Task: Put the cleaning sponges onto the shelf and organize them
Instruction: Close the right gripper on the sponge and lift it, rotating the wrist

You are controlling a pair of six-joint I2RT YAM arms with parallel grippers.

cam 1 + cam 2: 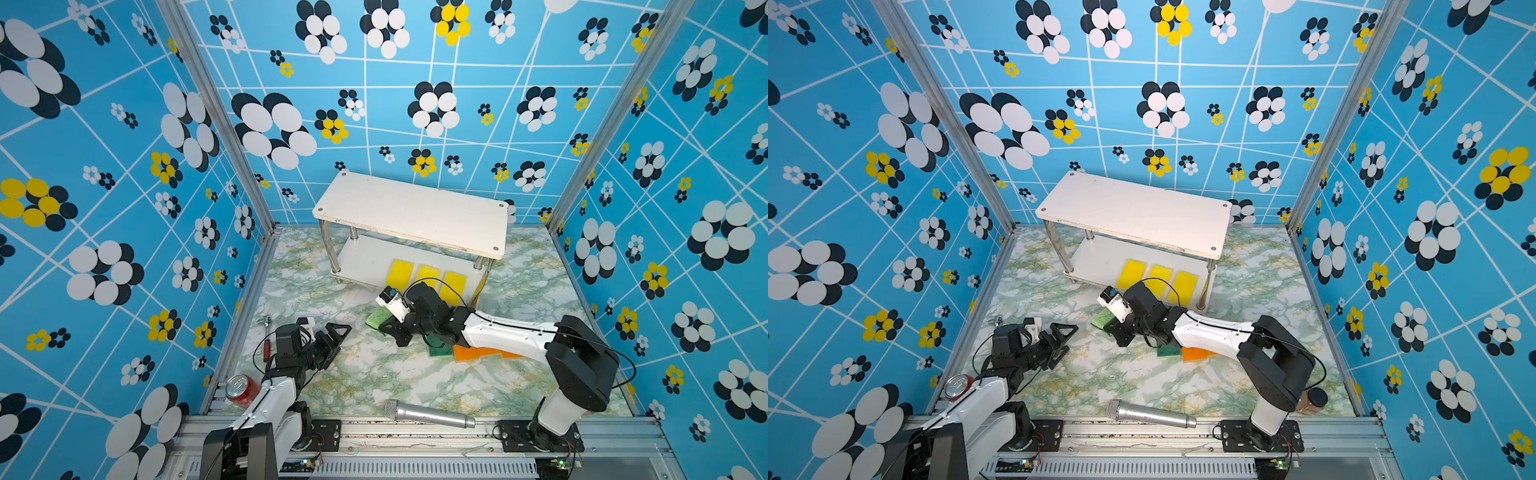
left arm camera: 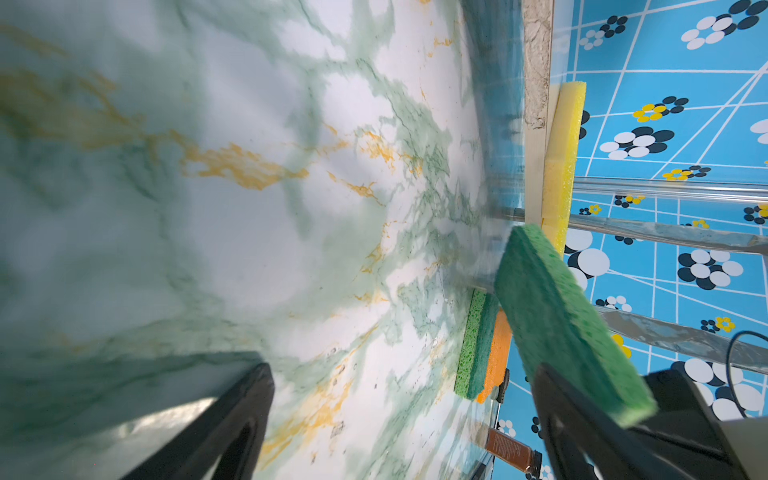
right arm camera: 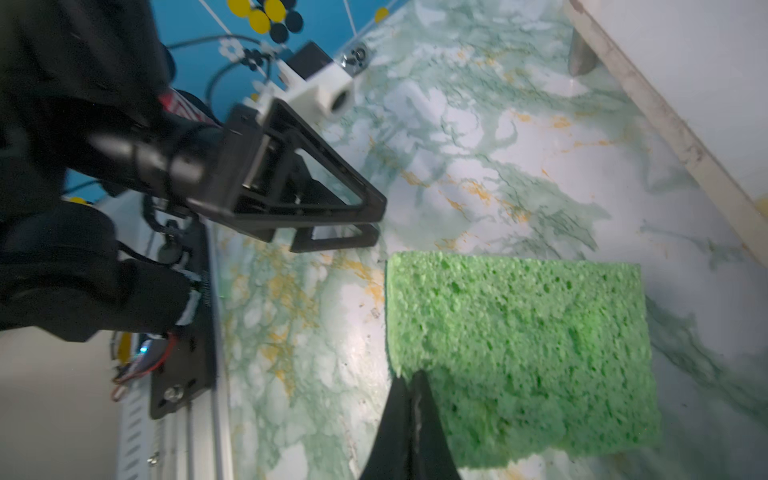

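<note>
Green sponge (image 3: 519,357), lower right, sits pinched at one edge by the right gripper (image 3: 411,386). Could slip out with that shallow hold; left gripper (image 3: 378,224) is open.

The green sponge (image 3: 519,353) is open-pored foam, rough and matt. The yellow sponges (image 1: 400,273) on the lower board show the same coarse, pitted foam. The shelf (image 1: 411,208) has matt white boards, the near edge worn and crumbly, and shiny polished metal posts (image 1: 328,249). The table (image 1: 374,374) is a smooth, glossy marble print. The left gripper (image 3: 380,222) is matt black plastic. At the near edge lies a microphone (image 1: 428,413) of satin silver metal with a mesh head. Near left stands a can (image 1: 241,388), glossy red with a bright metal top.
</note>
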